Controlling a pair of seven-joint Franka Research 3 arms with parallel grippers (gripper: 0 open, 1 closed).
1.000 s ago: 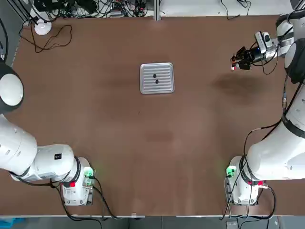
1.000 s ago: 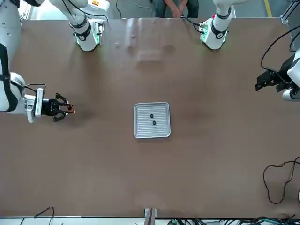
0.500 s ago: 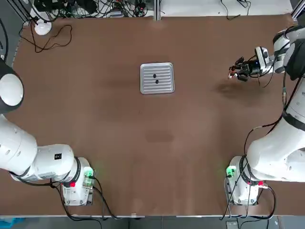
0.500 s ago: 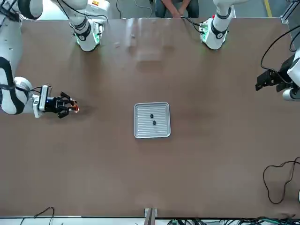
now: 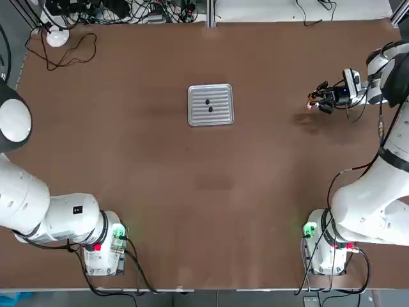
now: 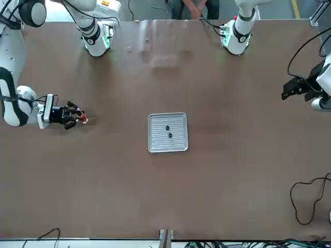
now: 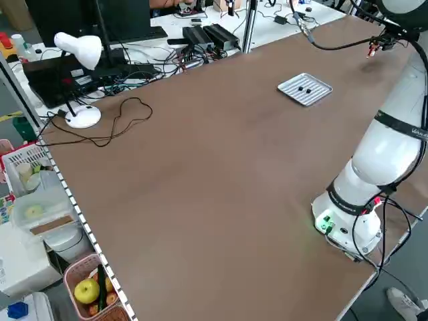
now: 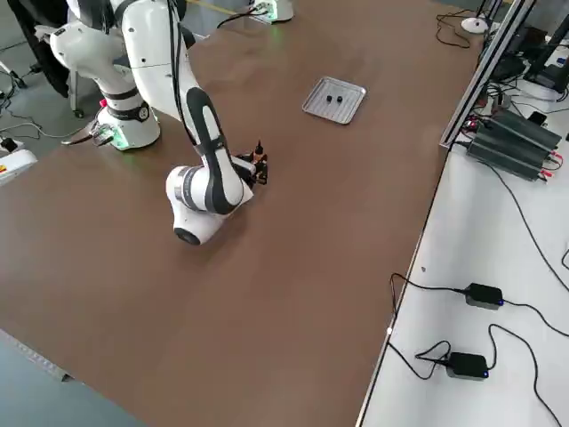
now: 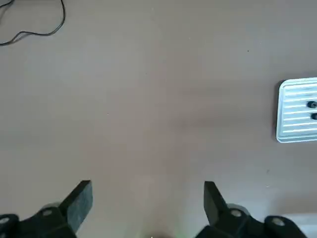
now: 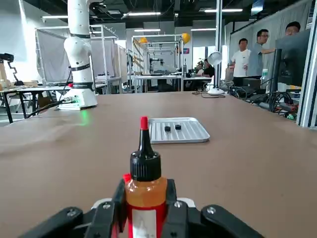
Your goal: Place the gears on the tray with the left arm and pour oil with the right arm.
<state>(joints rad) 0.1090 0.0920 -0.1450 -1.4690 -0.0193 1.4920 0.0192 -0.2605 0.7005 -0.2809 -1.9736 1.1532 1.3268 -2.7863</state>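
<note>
Right tool (image 5: 317, 99) is clamped on the oil (image 10: 144, 186), upright, well right of the tray (image 5: 222, 118); label unreadable. Gears (image 5: 208, 105) lie on tray. Bare table (image 5: 192, 192) between. Left tool (image 9: 147, 208) stands apart, parked near the left edge.

left arm (image 5: 38, 204): white, rounded | right arm (image 5: 370, 204): white, black cables | bases: green lights

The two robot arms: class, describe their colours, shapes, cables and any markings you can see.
Both arms, the left arm and the right arm, are white, with rounded, bulbous segments. Each base shows a green light and red accents, with black cables trailing. The left gripper and the right gripper are black.
</note>
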